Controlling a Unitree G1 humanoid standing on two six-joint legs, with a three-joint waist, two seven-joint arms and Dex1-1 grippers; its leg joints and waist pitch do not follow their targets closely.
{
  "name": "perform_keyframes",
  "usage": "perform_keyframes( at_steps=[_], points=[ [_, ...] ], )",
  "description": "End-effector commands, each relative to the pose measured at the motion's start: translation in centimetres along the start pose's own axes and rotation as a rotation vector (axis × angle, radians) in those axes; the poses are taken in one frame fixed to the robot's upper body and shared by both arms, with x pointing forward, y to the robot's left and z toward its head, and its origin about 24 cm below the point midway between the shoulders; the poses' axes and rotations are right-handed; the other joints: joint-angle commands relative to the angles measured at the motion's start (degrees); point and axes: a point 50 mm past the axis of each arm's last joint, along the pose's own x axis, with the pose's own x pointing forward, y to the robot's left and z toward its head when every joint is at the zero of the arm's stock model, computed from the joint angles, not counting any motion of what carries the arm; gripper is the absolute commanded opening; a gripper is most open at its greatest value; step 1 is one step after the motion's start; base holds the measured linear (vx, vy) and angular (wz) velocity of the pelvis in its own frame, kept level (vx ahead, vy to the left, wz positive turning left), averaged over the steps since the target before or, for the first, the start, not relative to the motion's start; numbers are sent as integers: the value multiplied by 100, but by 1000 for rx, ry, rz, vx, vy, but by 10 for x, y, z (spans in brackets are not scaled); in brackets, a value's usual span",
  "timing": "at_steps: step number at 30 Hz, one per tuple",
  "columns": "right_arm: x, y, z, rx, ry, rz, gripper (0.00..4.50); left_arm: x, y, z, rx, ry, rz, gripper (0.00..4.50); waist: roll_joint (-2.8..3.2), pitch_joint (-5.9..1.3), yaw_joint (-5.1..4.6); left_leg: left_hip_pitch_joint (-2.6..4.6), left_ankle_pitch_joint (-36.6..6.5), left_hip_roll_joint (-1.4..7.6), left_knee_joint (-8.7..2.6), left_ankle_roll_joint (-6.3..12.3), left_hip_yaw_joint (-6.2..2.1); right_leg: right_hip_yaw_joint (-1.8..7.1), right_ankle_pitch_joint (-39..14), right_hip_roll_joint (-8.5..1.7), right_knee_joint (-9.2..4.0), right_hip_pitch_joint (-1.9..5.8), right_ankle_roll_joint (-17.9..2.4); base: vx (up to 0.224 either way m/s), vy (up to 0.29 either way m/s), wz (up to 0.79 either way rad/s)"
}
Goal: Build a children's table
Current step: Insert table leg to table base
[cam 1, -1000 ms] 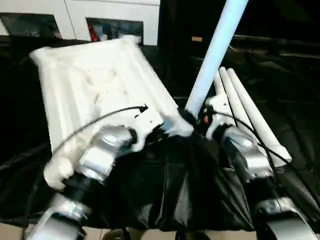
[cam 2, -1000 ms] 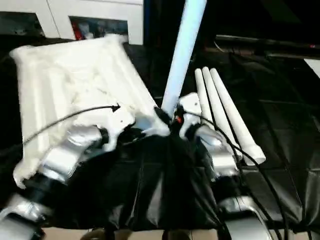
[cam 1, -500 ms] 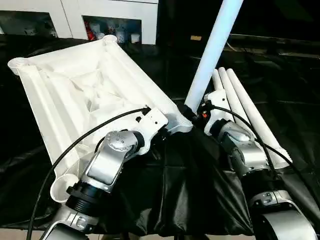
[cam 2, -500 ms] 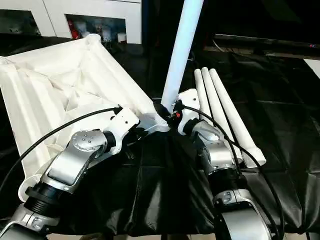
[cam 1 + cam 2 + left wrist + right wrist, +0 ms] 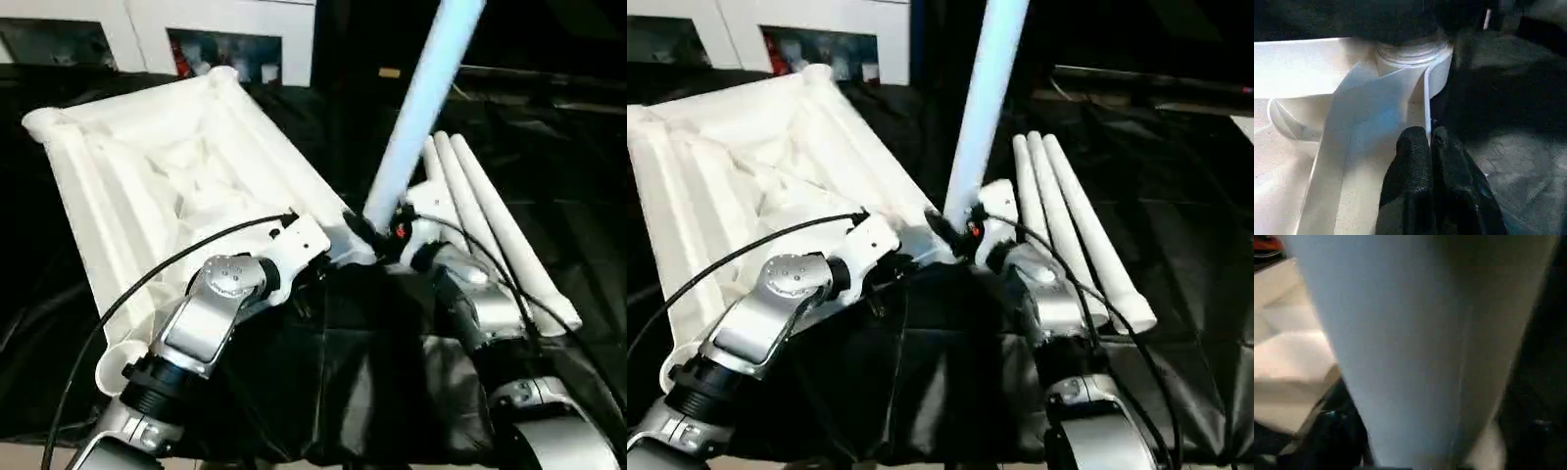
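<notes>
Upper left to centre of the head view: the table top (image 5: 167,176) lay underside up on black sheeting (image 5: 372,392), ribs showing. At centre, the left gripper (image 5: 1430,139) had its fingers (image 5: 1415,161) closed, pinching the thin rim wall just beside the near corner socket (image 5: 1410,51). Just right of centre, one leg (image 5: 416,108) stood tilted, foot at that socket. The right gripper (image 5: 384,235) sat at the leg's base; whether its fingers gripped or stood open, I could not tell. Right of frame: three spare legs (image 5: 490,225) lay side by side.

Step in hand, as judged: seating the first leg. Next move calls for pressing it fully home while the top is braced.
</notes>
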Motion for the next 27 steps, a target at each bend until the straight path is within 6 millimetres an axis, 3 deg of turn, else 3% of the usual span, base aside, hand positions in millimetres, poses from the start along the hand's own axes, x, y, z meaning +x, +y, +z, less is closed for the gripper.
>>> perform_keyframes(
  at_steps=[1, 4, 7, 8, 12, 13, 14, 18, 19, 26, 27],
  points=[
    [-6, 6, -25, 52, 109, 42, 340, 4, -13, 25, 73, -133, -101, 0, 21, -360, 23, 123, -503, 333, -312, 618, -91, 182, 345, -278, -255, 242, -1751, 0, 0, 0],
    [-9, 6, -21, 37, 87, 68, 360, 3, -13, 25, 80, -135, -117, 0, 32, -351, 48, 131, -565, 333, -312, 608, -94, 176, 109, -274, -267, 237, -1709, 0, 0, 0],
    [-18, 5, -14, -3, 70, 128, 395, 1, -13, 23, 97, -136, -155, 0, 39, -369, 81, 146, -475, 330, -295, 622, -93, 174, 249, -260, -247, 243, -1687, 0, 0, 0],
    [-22, 4, -14, -17, 72, 149, 395, 1, -13, 23, 107, -136, -172, 0, 30, -375, 91, 131, -324, 321, -279, 679, -90, 170, 476, -255, -217, 250, -1712, 0, 0, 0],
    [-32, 1, -13, -45, 87, 196, 395, -2, -11, 20, 125, -131, -217, 0, 29, -380, 119, 128, -341, 317, -267, 723, -96, 164, 452, -264, -215, 263, -1728, 0, 0, 0],
    [-37, 1, -12, -58, 94, 222, 395, -3, -10, 19, 135, -126, -236, 0, 63, -380, 131, 131, -368, 319, -268, 719, -99, 167, 416, -268, -215, 259, -1725, 0, 0, 0],
    [-42, 0, -11, -71, 105, 251, 395, -5, -9, 17, 147, -116, -253, 0, 47, -383, 129, 129, -372, 314, -264, 724, -96, 165, 409, -260, -220, 263, -1715, 0, 0, 0],
    [-51, 0, -11, -98, 131, 311, 395, -8, -5, 14, 164, -105, -288, 0, 44, -385, 187, 144, -441, 324, -258, 683, -99, 165, 342, -267, -212, 263, -1711, 0, 0, 0],
    [-53, 0, -11, -107, 140, 326, 395, -9, -4, 13, 167, -102, -297, 0, 76, -382, 194, 144, -444, 322, -264, 673, -107, 163, 335, -268, -209, 258, -1716, 0, 0, 0],
    [-65, -1, -11, -158, 190, 407, 395, -15, 4, 6, 188, -82, -358, 0, 66, -376, 208, 145, -568, 315, -256, 617, -106, 162, 264, -275, -203, 256, -1758, 0, 0, 0],
    [-66, -1, -10, -163, 193, 415, 380, -16, 6, 4, 191, -76, -362, 0, 64, -379, 209, 146, -569, 313, -254, 620, -107, 160, 260, -274, -203, 255, -1763, 0, 0, 0]
  ],
)
